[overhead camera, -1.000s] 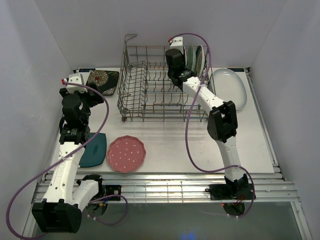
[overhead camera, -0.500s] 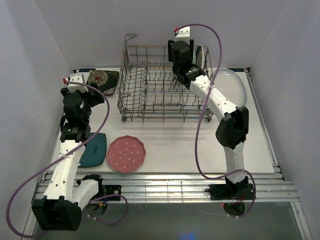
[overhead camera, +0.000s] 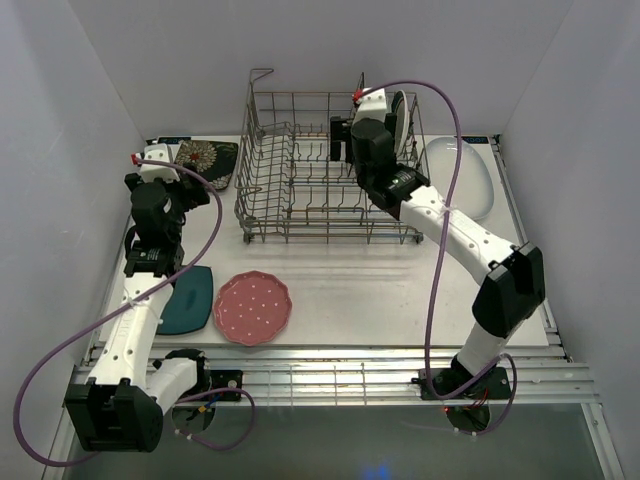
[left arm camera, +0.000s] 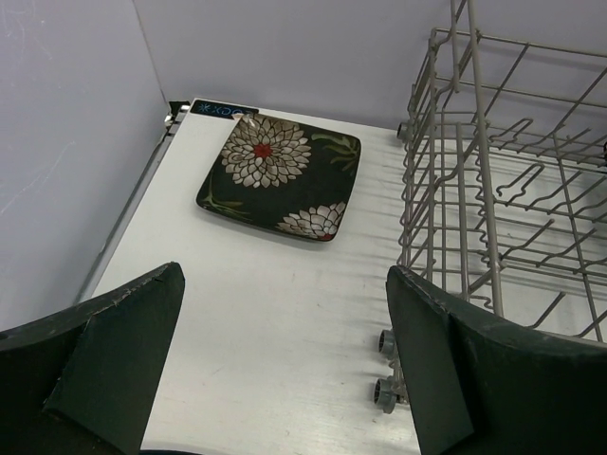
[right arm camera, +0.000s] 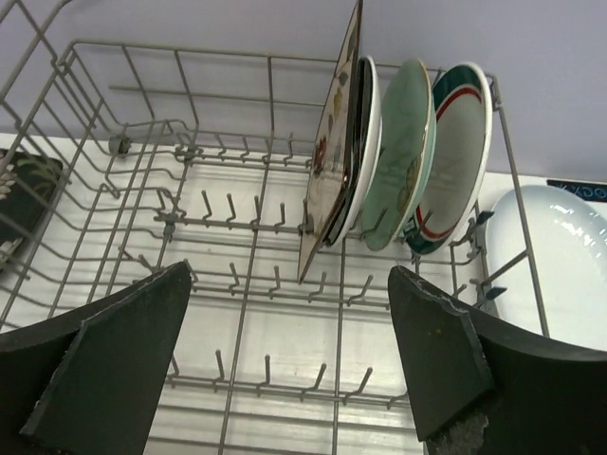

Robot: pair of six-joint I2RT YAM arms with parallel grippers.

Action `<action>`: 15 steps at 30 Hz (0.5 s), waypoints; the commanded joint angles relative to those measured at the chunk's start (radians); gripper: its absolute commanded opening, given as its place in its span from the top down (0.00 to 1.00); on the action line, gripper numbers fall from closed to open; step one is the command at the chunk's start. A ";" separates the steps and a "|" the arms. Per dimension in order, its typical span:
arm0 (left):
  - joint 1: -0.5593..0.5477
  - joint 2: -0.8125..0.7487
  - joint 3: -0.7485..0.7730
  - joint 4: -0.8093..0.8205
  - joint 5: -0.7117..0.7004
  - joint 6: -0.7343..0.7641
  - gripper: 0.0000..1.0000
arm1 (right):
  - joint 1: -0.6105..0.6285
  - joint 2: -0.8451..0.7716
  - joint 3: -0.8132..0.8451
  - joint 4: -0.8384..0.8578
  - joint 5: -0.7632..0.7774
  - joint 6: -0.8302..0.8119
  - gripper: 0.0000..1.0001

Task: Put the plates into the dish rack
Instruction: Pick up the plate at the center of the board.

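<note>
- The dish rack point(overhead camera: 325, 165) sat at the far middle of the table point(overhead camera: 400, 290), its long axis running left to right. A bare strip of table lay between it and the near edge.
- Four plates stood on edge in the rack's right end, faces turned left and right: a floral square plate point(right arm camera: 332, 161), a white plate point(right arm camera: 368, 133) close behind it, a mint plate point(right arm camera: 403, 152) and a green-rimmed plate point(right arm camera: 455, 142).
- The white oval plate point(overhead camera: 465, 175) lay flat just beside the rack's right end, long axis running near to far, close to the table's right edge.
- The black floral square plate point(left arm camera: 280, 177) lay flat in the far left corner, close to the table's left edge and apart from the rack.
- The pink dotted plate point(overhead camera: 253, 307) and the dark teal plate point(overhead camera: 190, 300) lay flat at the near left, side by side (whether touching, I could not tell).
- The left tool point(left arm camera: 285, 270) was spread wide and empty, facing the black square plate.
- The right tool point(right arm camera: 289, 268) was spread wide with nothing between its fingers, above the rack's bare tines left of the standing plates.
- Only the right wrist view separated the four standing plates; the top view showed them mostly behind the arm.
</note>
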 commanded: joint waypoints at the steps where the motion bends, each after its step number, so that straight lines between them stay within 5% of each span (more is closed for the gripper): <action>1: 0.004 0.009 -0.026 0.021 -0.011 0.013 0.02 | 0.016 -0.120 -0.139 0.081 -0.011 0.073 0.10; 15: 0.004 -0.018 -0.119 0.142 0.046 0.047 0.02 | 0.088 -0.539 -0.681 0.271 -0.204 0.140 0.10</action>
